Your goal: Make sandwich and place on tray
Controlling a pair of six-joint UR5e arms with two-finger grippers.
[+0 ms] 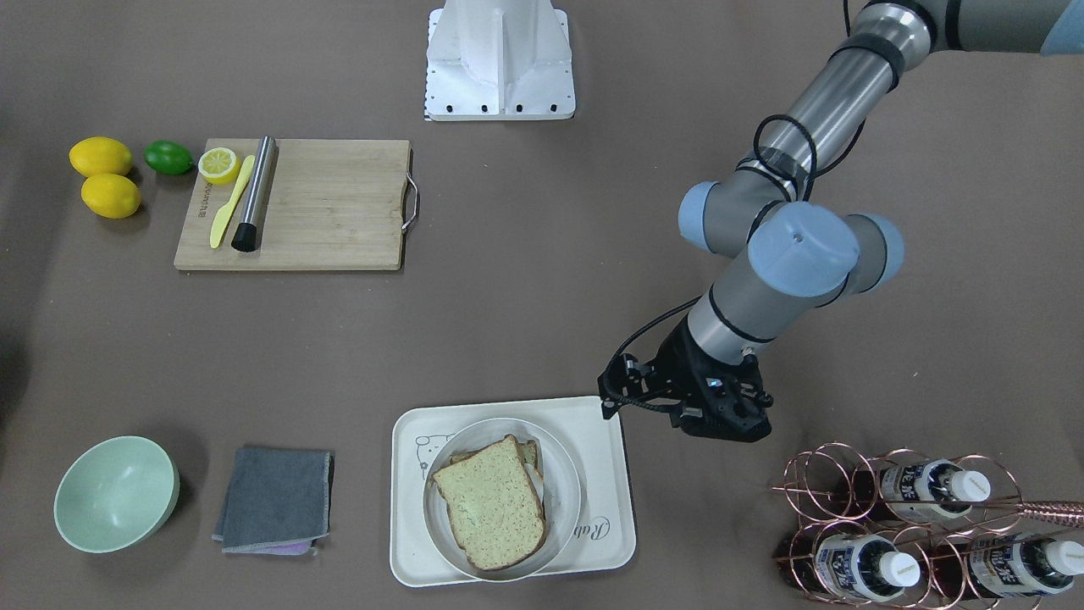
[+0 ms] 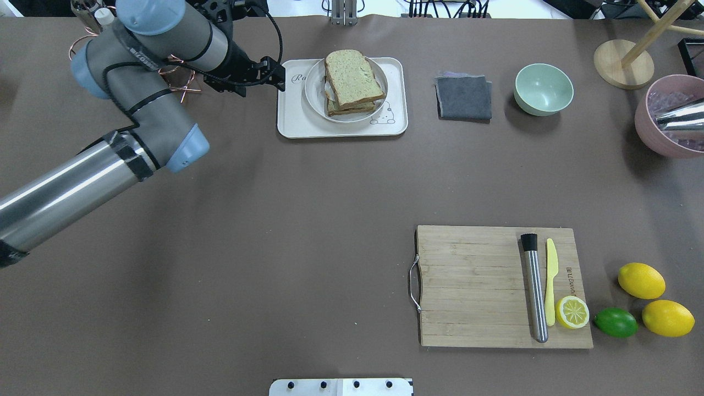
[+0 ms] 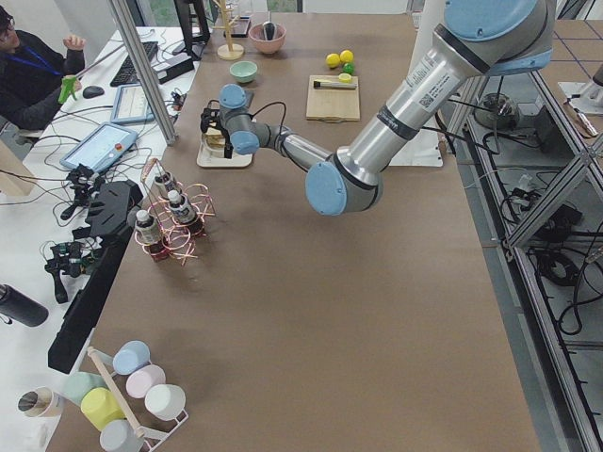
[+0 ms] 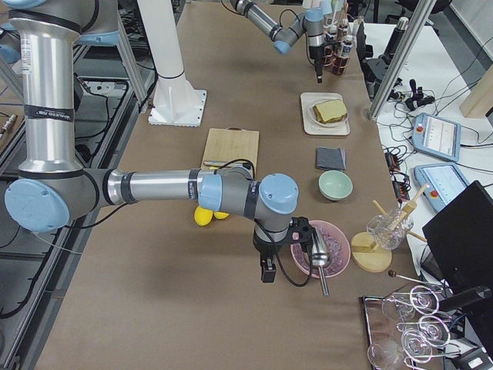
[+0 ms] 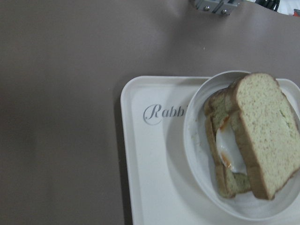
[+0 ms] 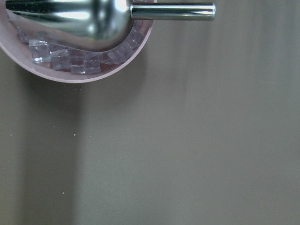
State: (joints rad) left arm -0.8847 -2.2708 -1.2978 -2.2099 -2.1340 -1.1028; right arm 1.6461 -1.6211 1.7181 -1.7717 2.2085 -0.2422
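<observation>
My left gripper (image 1: 721,413) hangs above bare table, pointing down. The tray (image 1: 611,508) lies just beside it, towards the middle of the table, and the copper bottle rack (image 1: 898,525) stands near on its outer side. The front and overhead views show the black body from above. My left wrist camera shows none of the fingers, but the jaws are apart.

The sandwich (image 1: 495,512) sits on the round plate (image 1: 561,457), and the plate rests inside the tray. Nothing of mine touches any of them. From the front the top slice covers nearly everything. My left wrist camera looks in from the side and shows the fried egg (image 5: 229,150) between the two slices, with the lower slice offset under the upper one. It also shows the script lettering on the tray beside the plate.

My right gripper (image 4: 267,270) appears only in the camera at my right end of the table, high and just beside the pink bowl (image 4: 327,250). Its jaws are apart. My right wrist camera shows no fingers, only the bowl's edge ahead, the ice cubes (image 6: 61,58) in it, and the metal scoop (image 6: 70,18) lying across them with its handle past the rim.
</observation>
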